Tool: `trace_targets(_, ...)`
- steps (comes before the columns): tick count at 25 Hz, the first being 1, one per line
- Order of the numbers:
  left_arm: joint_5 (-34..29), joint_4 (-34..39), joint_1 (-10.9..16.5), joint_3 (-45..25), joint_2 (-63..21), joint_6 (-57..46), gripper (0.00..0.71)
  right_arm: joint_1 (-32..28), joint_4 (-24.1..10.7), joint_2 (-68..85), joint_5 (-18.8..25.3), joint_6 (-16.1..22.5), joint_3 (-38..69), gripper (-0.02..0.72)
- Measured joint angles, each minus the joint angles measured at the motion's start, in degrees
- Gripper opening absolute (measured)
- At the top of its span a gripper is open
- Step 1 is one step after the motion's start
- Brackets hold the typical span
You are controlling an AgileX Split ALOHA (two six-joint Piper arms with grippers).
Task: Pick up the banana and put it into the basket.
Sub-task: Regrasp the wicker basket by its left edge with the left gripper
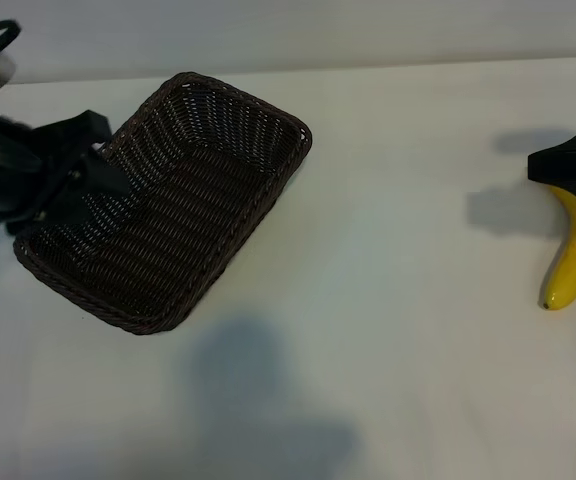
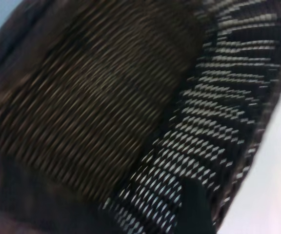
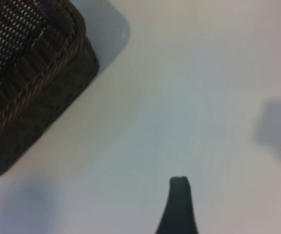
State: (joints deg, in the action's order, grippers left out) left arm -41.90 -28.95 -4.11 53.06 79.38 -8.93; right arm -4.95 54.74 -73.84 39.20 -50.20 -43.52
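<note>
The plain white, smooth-surfaced table fills the scene. Soft grey shadows lie on it toward the near edge and at the far right. A pale wall strip runs behind.

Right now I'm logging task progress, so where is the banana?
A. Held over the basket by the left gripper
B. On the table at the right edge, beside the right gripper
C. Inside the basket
B: the banana lies on the table, far from the empty basket, under the right gripper.
</note>
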Motion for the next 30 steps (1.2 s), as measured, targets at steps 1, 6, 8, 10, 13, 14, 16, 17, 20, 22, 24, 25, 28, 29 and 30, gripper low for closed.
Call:
trace_targets(1,-0.96,1.96,0.00,0.00,-0.44,-3.33,0.529,0.00,0.00,0.00,0.00,0.00,0.00,0.594)
trace_targets(6,-5.24,8.81,0.00,0.49,-2.70,-18.72,0.529,0.00,0.00,0.00,0.00,0.00,0.00,0.594)
trace_targets(8,-8.05,9.99,0.00,1.78,-2.82,-22.93,0.529,0.00,0.00,0.00,0.00,0.00,0.00,0.594)
trace_targets(10,-9.68,11.51,0.00,2.33,-2.82,-26.23,0.529,0.00,0.00,0.00,0.00,0.00,0.00,0.594)
trace_targets(13,-10.70,14.51,0.00,2.51,-2.82,-31.81,0.520,0.00,0.01,0.00,0.00,0.00,0.00,0.594)
trace_targets(14,-10.97,15.46,0.00,2.51,-2.76,-33.43,0.515,0.00,0.13,0.00,0.00,0.00,0.00,0.594)
trace_targets(16,-11.79,15.81,0.00,2.51,-2.23,-35.01,0.500,0.00,0.50,0.00,0.00,0.00,0.00,0.594)
trace_targets(17,-12.34,15.81,0.00,2.51,-1.68,-35.27,0.495,0.00,0.49,0.00,0.00,0.00,0.00,0.594)
trace_targets(20,-13.70,15.97,0.00,2.57,0.41,-35.49,0.488,0.00,0.61,0.00,-0.06,0.06,0.00,0.594)
trace_targets(22,-13.83,16.01,0.00,2.57,1.73,-35.55,0.486,0.00,0.67,0.00,-0.06,0.13,0.00,0.594)
trace_targets(24,-13.77,16.08,0.00,2.57,3.08,-35.55,0.484,0.00,0.67,0.00,-0.06,0.24,0.00,0.594)
trace_targets(25,-13.73,16.08,0.00,2.57,3.75,-35.55,0.484,0.00,0.74,0.00,-0.10,0.24,0.00,0.594)
trace_targets(28,-13.65,16.10,0.00,2.57,5.76,-35.42,0.484,0.00,0.74,0.00,-0.10,0.24,0.00,0.594)
trace_targets(29,-13.38,16.15,0.00,2.57,6.36,-35.38,0.484,0.00,0.74,0.00,-0.10,0.31,0.00,0.594)
trace_targets(30,-13.25,16.15,0.00,2.57,7.05,-35.38,0.484,0.00,0.74,0.00,-0.10,0.31,0.00,0.594)
